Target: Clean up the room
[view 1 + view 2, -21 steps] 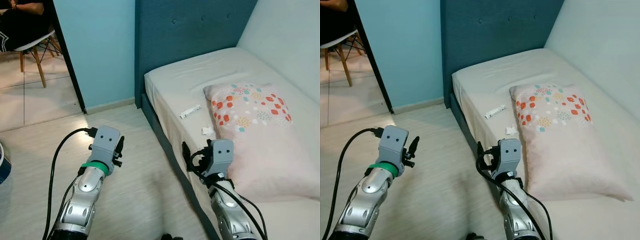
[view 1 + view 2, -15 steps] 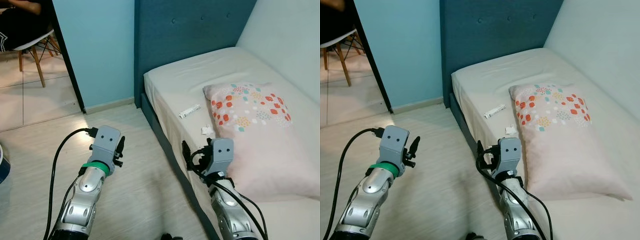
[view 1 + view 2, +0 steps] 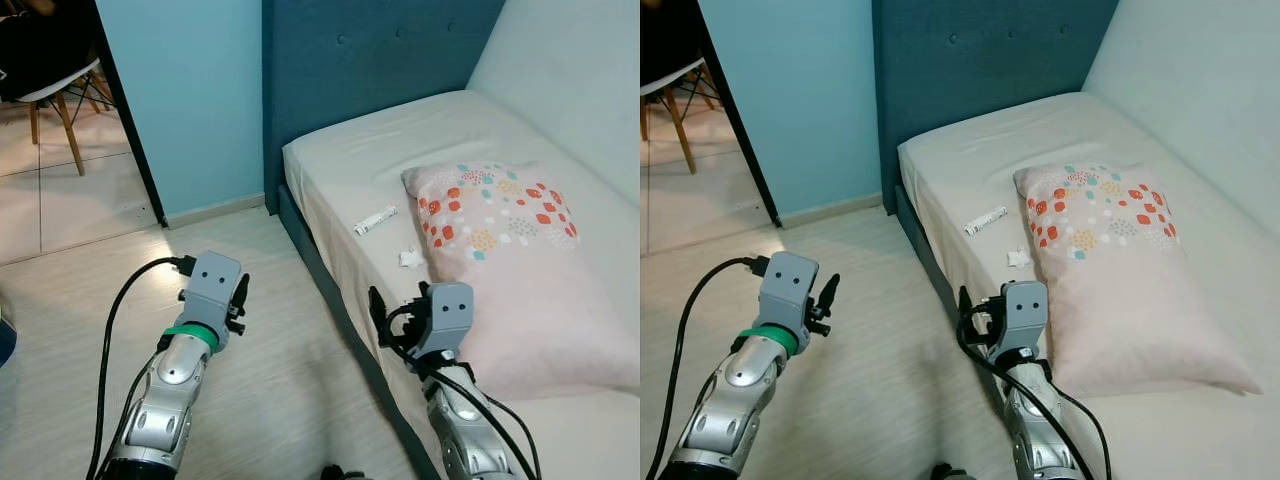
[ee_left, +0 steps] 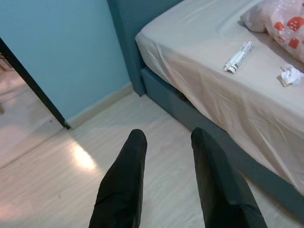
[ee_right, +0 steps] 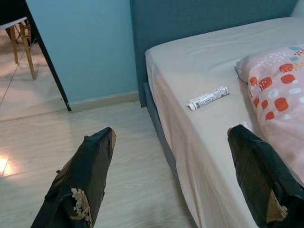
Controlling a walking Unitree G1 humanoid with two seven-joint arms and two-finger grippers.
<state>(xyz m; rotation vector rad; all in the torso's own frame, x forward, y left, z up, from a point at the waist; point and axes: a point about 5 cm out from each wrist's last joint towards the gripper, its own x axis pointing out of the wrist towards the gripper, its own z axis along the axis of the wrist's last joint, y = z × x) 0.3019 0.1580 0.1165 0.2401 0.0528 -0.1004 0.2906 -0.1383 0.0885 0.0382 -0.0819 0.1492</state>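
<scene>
Item one: small white tube (image 3: 377, 221), printed, lying flat on the bed (image 3: 340, 170) near the floor-side edge, just off the upper corner of the patterned pillow (image 3: 510, 250). Likely light and fairly stiff, possibly slick; apt to roll or skid on the sheet. Best taken across the middle of its length, fingers straddling the narrow width.

Item two: crumpled white tissue (image 3: 411, 258), close to the same edge, touching or just beside the pillow's side. Likely near weightless, soft, collapsing under any pinch; best nipped from above at the highest fold, with care not to catch the sheet.

Right gripper (image 5: 171, 175): spread wide, nothing held, raised by the bed's edge short of both items. Left gripper (image 4: 166, 142): fingers slightly parted, nothing held, over the pale wood floor (image 3: 280, 350).

Not determinable: print on the tube, whether capped or empty; whether the tissue touches the pillow; underside of the bed frame. Cut off: foot end of the bed, far side of the pillow, chair (image 3: 60, 85) in the doorway beyond the blue wall.
</scene>
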